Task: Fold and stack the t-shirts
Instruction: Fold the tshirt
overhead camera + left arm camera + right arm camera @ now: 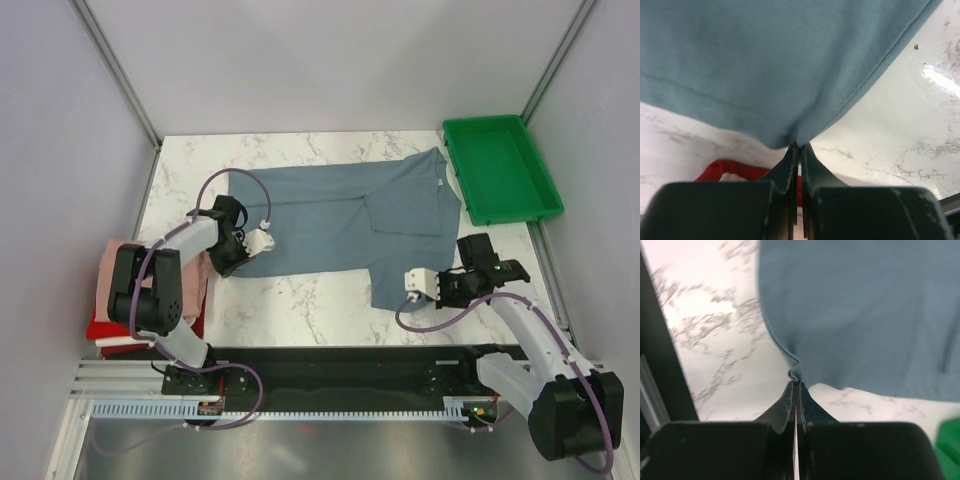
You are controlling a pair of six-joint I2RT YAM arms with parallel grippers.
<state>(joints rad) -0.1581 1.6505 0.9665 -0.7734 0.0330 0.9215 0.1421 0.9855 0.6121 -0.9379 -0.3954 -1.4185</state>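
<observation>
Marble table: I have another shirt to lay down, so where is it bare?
Bare marble lies along the far edge behind the blue-grey shirt, left of the green tray, and in the near strip between the left gripper and right gripper, ahead of the black rail. The left edge is crowded by the folded stack.

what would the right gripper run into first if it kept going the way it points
The blue shirt: the right gripper is shut on its edge, and the cloth spreads just ahead of the tips. The table probably lies right under it, though depth is hard to judge.
</observation>
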